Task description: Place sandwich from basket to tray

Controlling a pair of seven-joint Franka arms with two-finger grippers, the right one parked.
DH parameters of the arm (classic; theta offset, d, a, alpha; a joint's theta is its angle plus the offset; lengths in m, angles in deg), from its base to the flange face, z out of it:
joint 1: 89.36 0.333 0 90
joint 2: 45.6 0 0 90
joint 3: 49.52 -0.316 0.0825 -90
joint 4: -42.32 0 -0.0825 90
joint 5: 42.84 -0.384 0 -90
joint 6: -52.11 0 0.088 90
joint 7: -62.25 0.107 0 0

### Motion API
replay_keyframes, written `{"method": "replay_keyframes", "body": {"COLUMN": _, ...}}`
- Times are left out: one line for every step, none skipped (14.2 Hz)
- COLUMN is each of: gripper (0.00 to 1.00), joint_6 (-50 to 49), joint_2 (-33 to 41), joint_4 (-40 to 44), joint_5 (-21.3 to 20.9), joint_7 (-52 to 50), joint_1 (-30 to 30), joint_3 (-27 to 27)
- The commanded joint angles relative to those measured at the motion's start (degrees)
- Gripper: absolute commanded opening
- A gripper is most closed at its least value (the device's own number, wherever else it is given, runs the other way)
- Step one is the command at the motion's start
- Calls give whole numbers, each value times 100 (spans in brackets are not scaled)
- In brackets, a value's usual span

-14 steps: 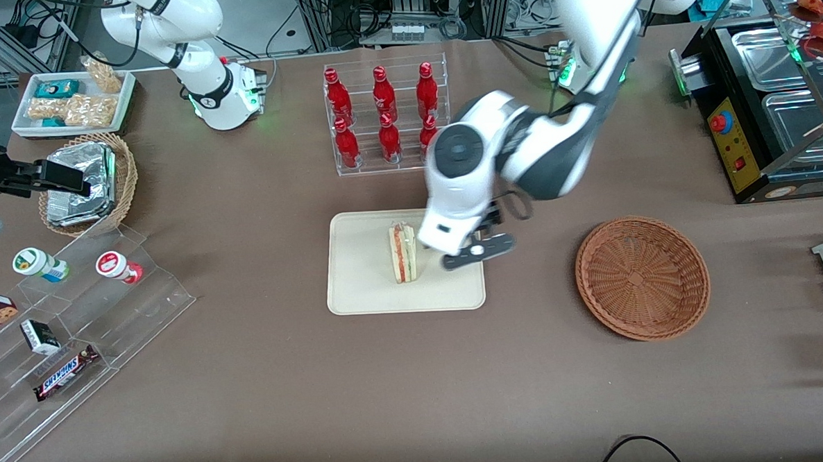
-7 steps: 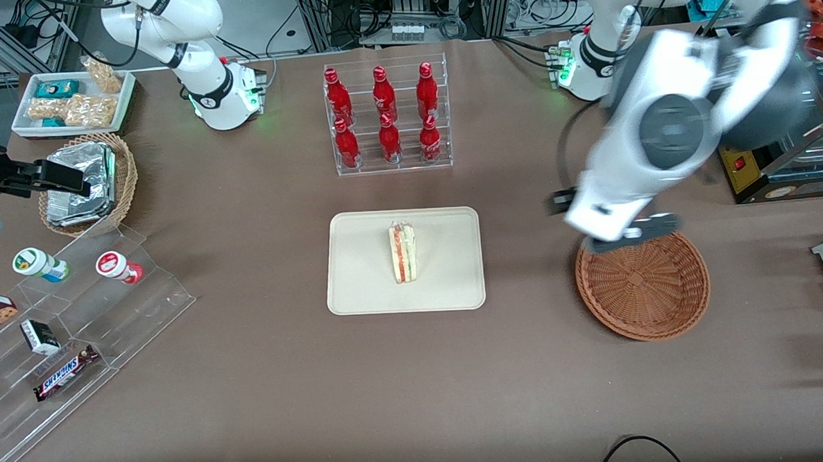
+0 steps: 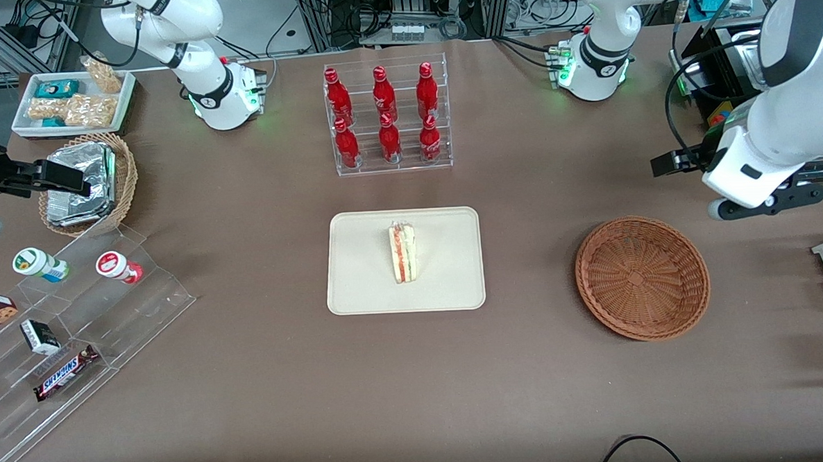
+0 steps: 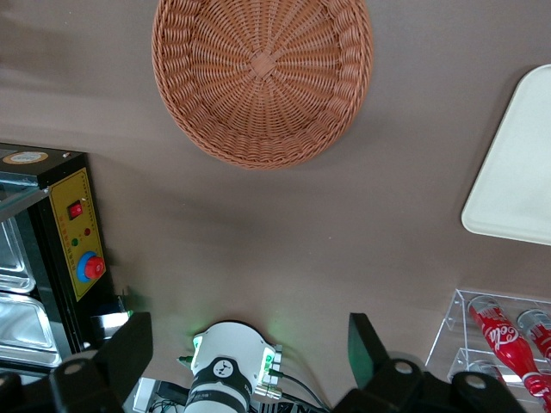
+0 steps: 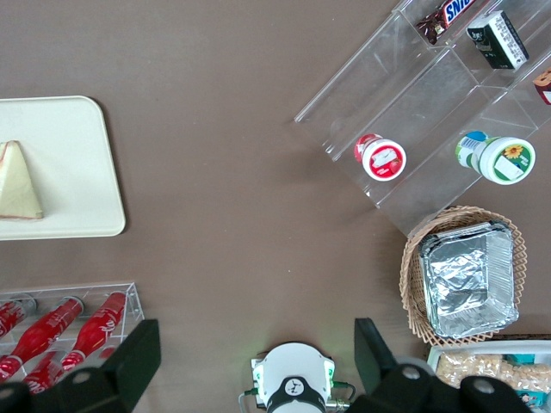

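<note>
The sandwich (image 3: 403, 253), a pale wedge with red and green layers, stands on the cream tray (image 3: 359, 296) in the middle of the table; the right wrist view also shows the sandwich (image 5: 19, 182) on the tray (image 5: 77, 172). The reddish-brown wicker basket (image 3: 641, 276) holds nothing, as the basket (image 4: 263, 77) also shows from the wrist. My gripper (image 3: 761, 203) hangs above the table toward the working arm's end, a little farther from the front camera than the basket. The gripper (image 4: 250, 344) is open, its fingers wide apart with nothing between them.
A clear rack of red bottles (image 3: 387, 117) stands farther back than the tray. A black appliance with a red button (image 3: 733, 127) sits close to my gripper. Toward the parked arm's end are a tan basket of foil packets (image 3: 90, 182) and acrylic snack shelves (image 3: 75, 322).
My gripper has left the tray, swept over the basket and reached the working arm's end of the table. The sandwich has stayed on the tray.
</note>
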Motion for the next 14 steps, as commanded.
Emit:
{"method": "replay_keyframes", "body": {"gripper": 100, "joint_6": -52, "joint_2": 17, "joint_4": 295, "joint_5": 117, "joint_7": -310, "joint_1": -37, "joint_3": 35}}
{"method": "replay_keyframes", "body": {"gripper": 100, "joint_6": 0, "joint_2": 26, "joint_4": 304, "joint_5": 126, "joint_7": -302, "joint_1": -20, "joint_3": 44}}
{"method": "replay_keyframes", "body": {"gripper": 100, "joint_6": 140, "joint_2": 17, "joint_4": 295, "joint_5": 100, "joint_7": -293, "joint_1": 7, "joint_3": 18}}
{"method": "replay_keyframes", "body": {"gripper": 100, "joint_6": 289, "joint_2": 17, "joint_4": 269, "joint_5": 100, "joint_7": -275, "joint_1": 24, "joint_3": 18}}
{"method": "replay_keyframes", "body": {"gripper": 100, "joint_6": 352, "joint_2": 26, "joint_4": 234, "joint_5": 91, "joint_7": -249, "joint_1": 33, "joint_3": 0}}
{"method": "replay_keyframes", "body": {"gripper": 100, "joint_6": 309, "joint_2": 35, "joint_4": 208, "joint_5": 126, "joint_7": -153, "joint_1": 216, "joint_3": 18}}
{"method": "replay_keyframes", "body": {"gripper": 100, "joint_6": 273, "joint_2": 69, "joint_4": 129, "joint_5": 205, "joint_7": 22, "joint_1": 314, "joint_3": 27}}
{"method": "replay_keyframes", "body": {"gripper": 100, "joint_6": 273, "joint_2": 105, "joint_4": 67, "joint_5": 353, "joint_7": 102, "joint_1": 341, "joint_3": 18}}
{"method": "replay_keyframes", "body": {"gripper": 100, "joint_6": 273, "joint_2": 140, "joint_4": 67, "joint_5": 398, "joint_7": 85, "joint_1": 341, "joint_3": 18}}
{"method": "replay_keyframes", "body": {"gripper": 100, "joint_6": 247, "joint_2": 175, "joint_4": 67, "joint_5": 407, "joint_7": 68, "joint_1": 350, "joint_3": 18}}
{"method": "replay_keyframes", "body": {"gripper": 100, "joint_6": 168, "joint_2": 219, "joint_4": 58, "joint_5": 399, "joint_7": 59, "joint_1": 350, "joint_3": 18}}
{"method": "replay_keyframes", "body": {"gripper": 100, "joint_6": 115, "joint_2": 237, "joint_4": 49, "joint_5": 399, "joint_7": 59, "joint_1": 341, "joint_3": 18}}
{"method": "replay_keyframes", "body": {"gripper": 100, "joint_6": 124, "joint_2": 280, "joint_4": -3, "joint_5": 381, "joint_7": 59, "joint_1": 324, "joint_3": 27}}
{"method": "replay_keyframes", "body": {"gripper": 100, "joint_6": 280, "joint_2": 385, "joint_4": -195, "joint_5": 390, "joint_7": 59, "joint_1": 306, "joint_3": 35}}
